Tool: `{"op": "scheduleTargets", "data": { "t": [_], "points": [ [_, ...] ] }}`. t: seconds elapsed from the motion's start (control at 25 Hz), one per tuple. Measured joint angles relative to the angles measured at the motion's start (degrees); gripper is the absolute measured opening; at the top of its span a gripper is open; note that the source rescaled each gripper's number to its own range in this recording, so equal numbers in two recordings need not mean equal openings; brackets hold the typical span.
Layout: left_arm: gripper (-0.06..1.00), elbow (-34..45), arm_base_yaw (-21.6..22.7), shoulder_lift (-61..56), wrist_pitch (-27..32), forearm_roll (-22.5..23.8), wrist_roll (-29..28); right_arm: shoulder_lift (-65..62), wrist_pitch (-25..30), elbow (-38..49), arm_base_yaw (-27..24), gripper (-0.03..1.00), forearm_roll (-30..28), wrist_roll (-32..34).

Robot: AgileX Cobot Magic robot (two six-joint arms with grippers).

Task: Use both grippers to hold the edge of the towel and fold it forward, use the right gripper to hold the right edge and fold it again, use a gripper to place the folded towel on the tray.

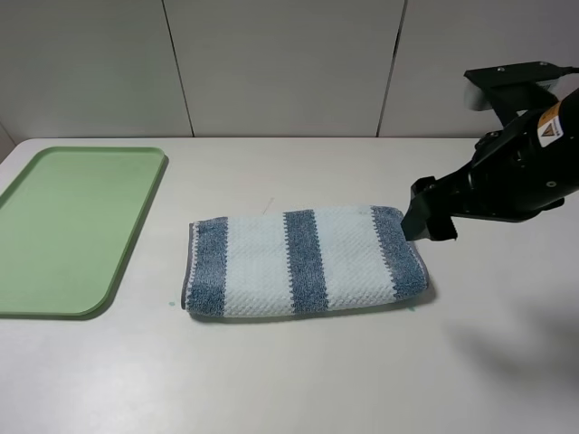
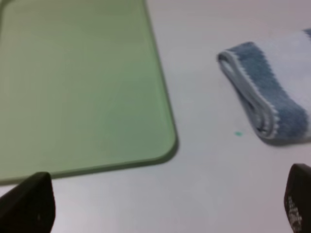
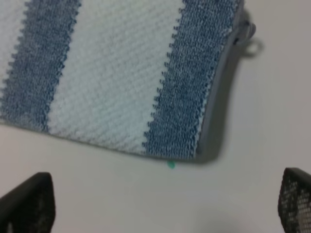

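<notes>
Right claw (image 1: 431,219) is spread wide and empty from what I see, hanging by the right end of the towel (image 1: 308,262); left claw (image 2: 163,206) is spread too, over bare worktop (image 1: 298,380); towel lies folded on the worktop, apart from the tray (image 1: 68,226).

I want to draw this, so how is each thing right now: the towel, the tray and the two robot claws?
towel: folded over, lying on the table, nothing holding it.
tray: flat on the table, nothing on it.
left gripper: open, holding nothing.
right gripper: open, holding nothing, near the towel's right end.
</notes>
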Motion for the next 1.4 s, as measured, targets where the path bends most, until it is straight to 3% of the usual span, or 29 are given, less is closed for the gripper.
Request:
{"op": "scheduleTargets", "data": {
  "t": [0.16,0.44,0.84,1.4],
  "points": [
    [0.94,0.0,2.55,0.0,0.0,-0.05,0.0,2.64,-2.76,0.0,0.0,1.0,-0.01,0.0],
    [0.94,0.0,2.97,0.0,0.0,-0.05,0.0,7.98,-6.2,-0.34,0.0,1.0,-0.06,0.0],
    [0.94,0.0,2.97,0.0,0.0,-0.05,0.0,19.49,-5.52,-9.61,0.0,1.0,-1.22,-0.17],
    [0.94,0.0,2.97,0.0,0.0,-0.05,0.0,29.93,-7.35,-10.03,-5.19,1.0,-2.17,-0.11]
  ]
}}
